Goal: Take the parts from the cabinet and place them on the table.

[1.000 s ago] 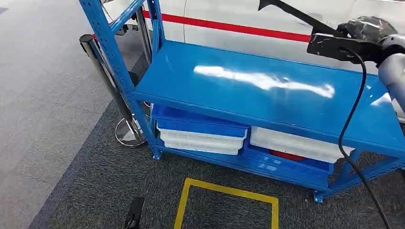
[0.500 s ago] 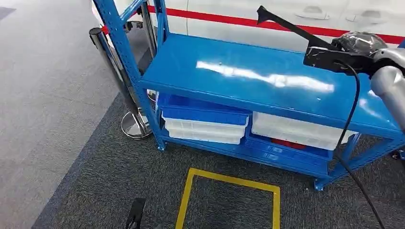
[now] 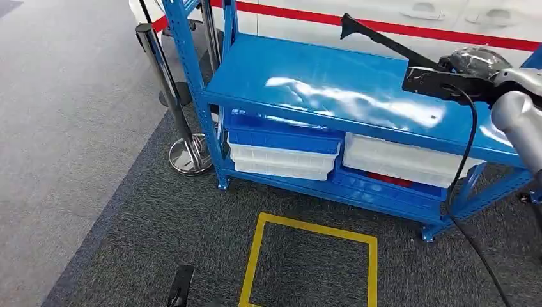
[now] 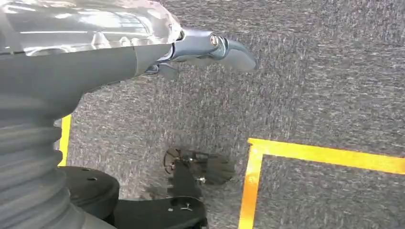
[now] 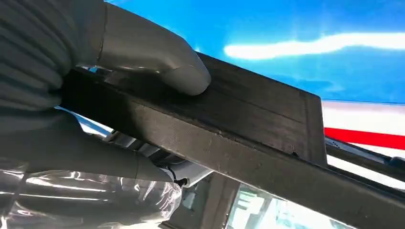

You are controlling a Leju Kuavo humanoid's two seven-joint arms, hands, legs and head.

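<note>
The black part [image 3: 409, 54], a long flat bar with a matte, faintly ridged face, is clamped in the right robot hand [image 3: 476, 64], thumb pressed on top, above the right end of the glossy blue tabletop [image 3: 307, 70]. Its long axis runs leftward and away. The left robot hand [image 4: 200, 47] hangs over carpet, seemingly holding nothing. White and blue bins [image 3: 284, 153] sit on the shelf below.
</note>
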